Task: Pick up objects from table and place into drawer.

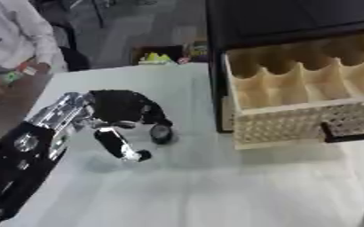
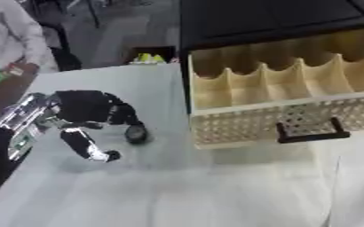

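Moving open L hand [image 1: 119,111] to dark obj [image 1: 161,133] | white table [image 1: 216,186] | drawer [image 1: 294,88] open

Small dark round object [image 1: 161,133] on the white table [image 1: 216,190], drawer [image 1: 302,84] pulled open beside it.

The object is black with a paler grey face, lying on the tabletop to the left of the drawer, well short of its front. The drawer is pale wood, divided by scalloped partitions into several compartments, with a perforated front panel and a black handle [image 2: 311,133]; it juts out from a black cabinet.
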### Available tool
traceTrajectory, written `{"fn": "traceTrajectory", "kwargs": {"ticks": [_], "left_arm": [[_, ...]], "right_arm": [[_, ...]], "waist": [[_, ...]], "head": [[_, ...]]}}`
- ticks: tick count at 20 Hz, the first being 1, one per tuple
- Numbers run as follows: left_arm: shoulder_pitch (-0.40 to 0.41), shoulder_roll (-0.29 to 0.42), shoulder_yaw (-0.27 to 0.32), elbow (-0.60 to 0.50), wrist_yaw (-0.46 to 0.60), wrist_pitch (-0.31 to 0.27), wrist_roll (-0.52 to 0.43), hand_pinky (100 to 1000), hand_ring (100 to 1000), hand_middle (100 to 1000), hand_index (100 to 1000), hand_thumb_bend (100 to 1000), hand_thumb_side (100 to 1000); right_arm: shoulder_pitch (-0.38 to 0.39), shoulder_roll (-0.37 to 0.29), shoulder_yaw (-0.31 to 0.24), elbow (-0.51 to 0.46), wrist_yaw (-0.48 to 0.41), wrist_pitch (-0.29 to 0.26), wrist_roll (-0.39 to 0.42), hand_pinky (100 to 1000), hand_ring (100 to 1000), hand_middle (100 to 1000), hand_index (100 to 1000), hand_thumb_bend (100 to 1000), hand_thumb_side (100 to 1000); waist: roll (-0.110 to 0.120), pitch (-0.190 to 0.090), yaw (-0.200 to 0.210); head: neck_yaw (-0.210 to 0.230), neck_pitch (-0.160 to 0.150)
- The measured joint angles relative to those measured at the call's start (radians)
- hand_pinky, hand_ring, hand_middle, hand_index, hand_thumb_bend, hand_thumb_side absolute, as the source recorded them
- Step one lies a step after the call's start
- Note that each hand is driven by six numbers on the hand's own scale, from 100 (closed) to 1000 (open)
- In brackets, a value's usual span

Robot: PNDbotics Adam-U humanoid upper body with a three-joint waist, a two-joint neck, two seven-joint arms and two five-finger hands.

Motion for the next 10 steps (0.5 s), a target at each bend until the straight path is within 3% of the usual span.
{"fn": "traceTrajectory", "kwargs": {"ticks": [4, 10], "left_arm": [[0.000, -0.001, 0.006, 0.049, -0.070, -0.036, 0.036, 705, 817, 701, 899, 214, 891], [-0.013, -0.002, 0.016, 0.087, -0.109, -0.067, 0.078, 690, 805, 694, 924, 103, 895]], "right_arm": [[-0.001, 0.000, -0.002, 0.000, 0.000, 0.000, 0.000, 240, 475, 470, 682, 869, 984], [-0.005, 0.000, -0.003, 0.000, 0.000, 0.001, 0.002, 230, 472, 467, 681, 871, 974]], "waist": [[0.000, 0.011, -0.009], [0.000, 0.017, -0.018]], "head": [[0.003, -0.008], [0.010, -0.009]]}}
